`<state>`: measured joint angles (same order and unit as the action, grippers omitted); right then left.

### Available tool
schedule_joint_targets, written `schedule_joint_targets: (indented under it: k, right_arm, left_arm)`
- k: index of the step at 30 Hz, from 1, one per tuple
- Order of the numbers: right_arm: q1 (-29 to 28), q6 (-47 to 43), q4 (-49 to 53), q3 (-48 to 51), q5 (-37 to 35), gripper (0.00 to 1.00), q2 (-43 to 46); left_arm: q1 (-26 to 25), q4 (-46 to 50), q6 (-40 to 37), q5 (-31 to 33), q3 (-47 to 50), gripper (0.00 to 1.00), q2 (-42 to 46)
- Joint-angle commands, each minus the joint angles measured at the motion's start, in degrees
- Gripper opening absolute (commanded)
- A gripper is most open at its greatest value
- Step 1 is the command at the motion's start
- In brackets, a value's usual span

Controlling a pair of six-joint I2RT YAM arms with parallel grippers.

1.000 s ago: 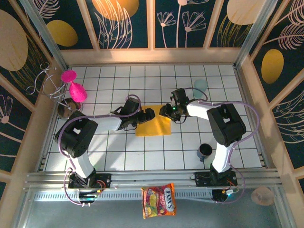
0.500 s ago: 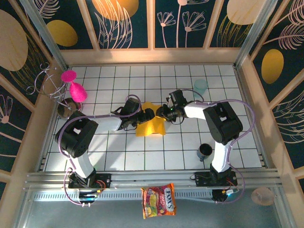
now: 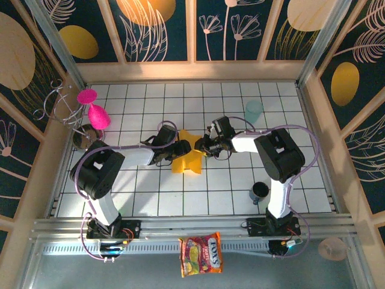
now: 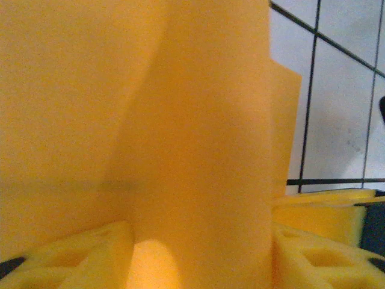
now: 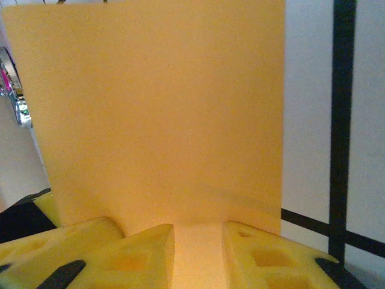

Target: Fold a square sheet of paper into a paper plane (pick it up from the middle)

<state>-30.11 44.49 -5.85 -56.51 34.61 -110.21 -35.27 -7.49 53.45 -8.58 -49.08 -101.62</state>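
The square sheet of paper (image 3: 187,161) lies mid-table, its middle buckled up into a hump between my two grippers. My left gripper (image 3: 185,147) is at the sheet's left side. In the left wrist view the orange-yellow sheet (image 4: 180,120) bulges up between the yellow fingers (image 4: 72,256), which still stand apart around the left gripper's (image 4: 201,259) gap. My right gripper (image 3: 200,146) is at the right side. In the right wrist view the sheet (image 5: 162,108) stands upright out of the narrow gap of the right gripper (image 5: 198,253), whose fingers (image 5: 138,256) do not yet pinch it.
Pink glasses (image 3: 95,113) hang on a wire rack (image 3: 59,102) at the far left, beside a brown bowl (image 3: 81,137). A pale cup (image 3: 254,109) stands at the back right and a dark cup (image 3: 260,191) at the front right. A snack packet (image 3: 201,254) lies off the table's near edge.
The right gripper has moved toward the left one, which has stayed nearly still, and both grippers' jaws have narrowed. The flat sheet has been squeezed inward and has buckled up in the middle, its right edge drawn left.
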Motion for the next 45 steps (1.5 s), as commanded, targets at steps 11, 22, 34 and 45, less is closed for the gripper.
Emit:
schedule_joint_targets:
  k: [11, 22, 34, 45]
  right_arm:
    - [10.10, -3.09, -12.24, 11.36, 1.31, 0.44, 20.83]
    - [11.33, 5.60, -35.39, 15.90, 15.19, 0.76, 23.42]
    - [10.06, 9.18, -42.60, 13.09, 20.78, 0.75, 21.27]
    - [10.96, 9.41, -42.39, 14.29, 20.32, 0.50, 23.74]
  left_arm:
    - [0.46, 2.19, -5.28, -1.73, -2.77, 0.35, 12.16]
    - [3.90, -13.60, 1.66, -20.70, -5.15, 0.33, 16.45]
    - [5.02, -19.23, 6.85, -24.26, -4.22, 0.32, 14.75]
    - [5.56, -14.59, 4.70, -21.06, -4.27, 0.30, 14.08]
